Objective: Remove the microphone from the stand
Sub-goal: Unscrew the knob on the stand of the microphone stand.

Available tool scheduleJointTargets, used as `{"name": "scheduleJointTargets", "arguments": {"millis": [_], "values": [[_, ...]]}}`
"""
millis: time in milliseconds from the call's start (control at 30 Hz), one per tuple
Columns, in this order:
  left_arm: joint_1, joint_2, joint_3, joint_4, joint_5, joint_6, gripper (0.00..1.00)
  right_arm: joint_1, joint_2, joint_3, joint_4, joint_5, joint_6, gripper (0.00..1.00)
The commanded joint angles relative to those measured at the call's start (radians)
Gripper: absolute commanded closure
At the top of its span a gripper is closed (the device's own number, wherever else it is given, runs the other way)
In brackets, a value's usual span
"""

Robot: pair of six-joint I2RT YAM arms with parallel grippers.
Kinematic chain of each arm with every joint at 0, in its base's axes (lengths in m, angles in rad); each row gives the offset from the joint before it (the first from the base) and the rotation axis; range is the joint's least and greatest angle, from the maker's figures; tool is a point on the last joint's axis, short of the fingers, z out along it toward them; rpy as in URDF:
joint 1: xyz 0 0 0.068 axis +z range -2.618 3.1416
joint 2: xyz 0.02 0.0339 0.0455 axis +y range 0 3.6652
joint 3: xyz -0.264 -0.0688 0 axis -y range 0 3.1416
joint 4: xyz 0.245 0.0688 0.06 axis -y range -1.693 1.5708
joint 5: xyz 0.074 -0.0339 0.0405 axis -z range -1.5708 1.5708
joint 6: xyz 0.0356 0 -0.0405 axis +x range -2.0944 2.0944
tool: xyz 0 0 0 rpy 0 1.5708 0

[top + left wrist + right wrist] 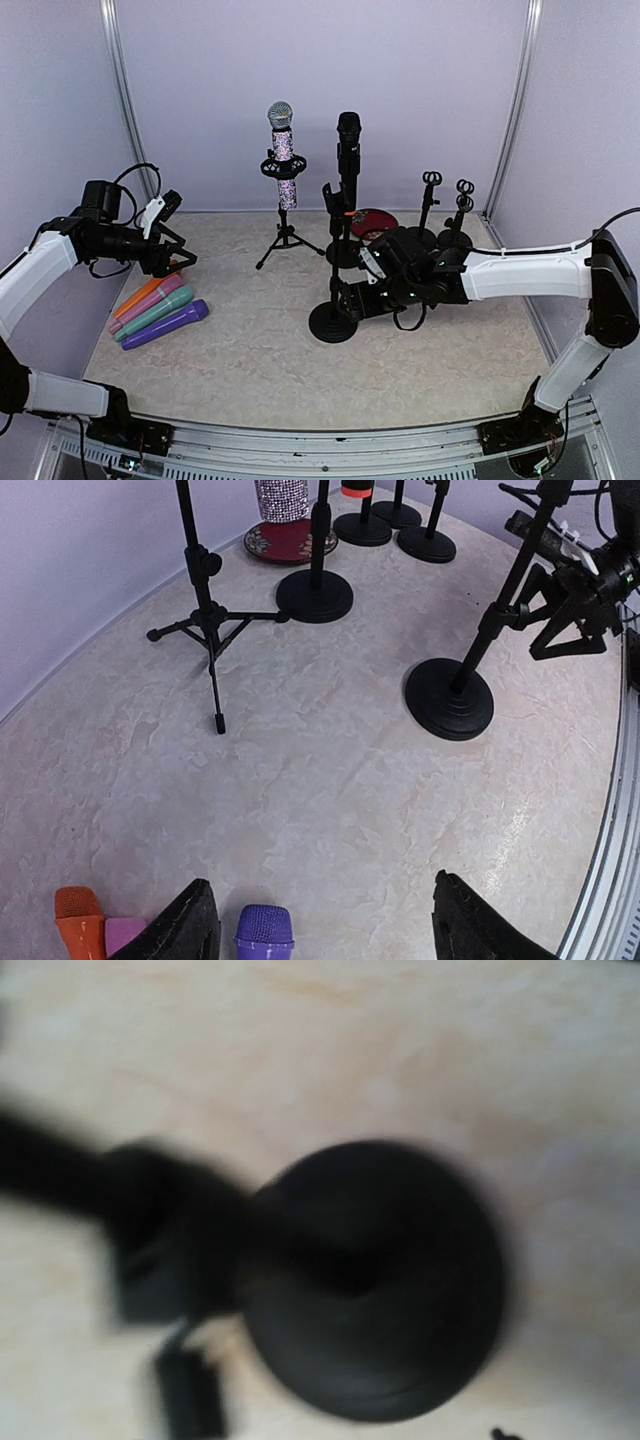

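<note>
Left fingers (190, 925) hang spread and empty above the coloured microphones (160, 308) at the worktop's (250, 350) left edge. Mid-worktop, the right fingers (360, 297) sit low beside the round-base stand (333, 322), partly open, any movement of theirs lost to blur, so I cannot tell whether they are moving. Behind it, the black microphone (348, 140) stands upright, seemingly clipped to a stand.

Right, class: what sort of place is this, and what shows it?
Probably a robot test booth: plain walls around a table, a left arm and right arm bolted at its edge, mics on stands.
</note>
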Motion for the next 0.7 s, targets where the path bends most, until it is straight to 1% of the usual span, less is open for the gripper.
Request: {"name": "scheduleJointTargets", "arguments": {"millis": [0, 67, 167, 267, 433, 667], "values": [[0.005, 0.008, 0.025, -0.019, 0.018, 0.002, 0.29, -0.078, -0.163, -0.117, 0.19, -0.318, 0.049, 0.28], [0.004, 0.011, 0.027, -0.019, 0.023, -0.002, 0.3, -0.129, -0.204, -0.188, 0.275, -0.423, 0.089, 0.28], [0.004, 0.016, 0.028, -0.015, 0.031, -0.009, 0.3, -0.202, -0.268, -0.282, 0.366, -0.491, 0.16, 0.31], [0.003, 0.022, 0.033, -0.013, 0.042, -0.017, 0.3, -0.253, -0.274, -0.351, 0.515, -0.568, 0.228, 0.33], [0.003, 0.03, 0.04, -0.01, 0.057, -0.024, 0.31, -0.256, -0.177, -0.314, 0.572, -0.613, 0.196, 0.34], [0.004, 0.036, 0.051, -0.024, 0.056, -0.022, 0.32, -0.253, -0.057, -0.287, 0.726, -0.644, 0.228, 0.43]]}}
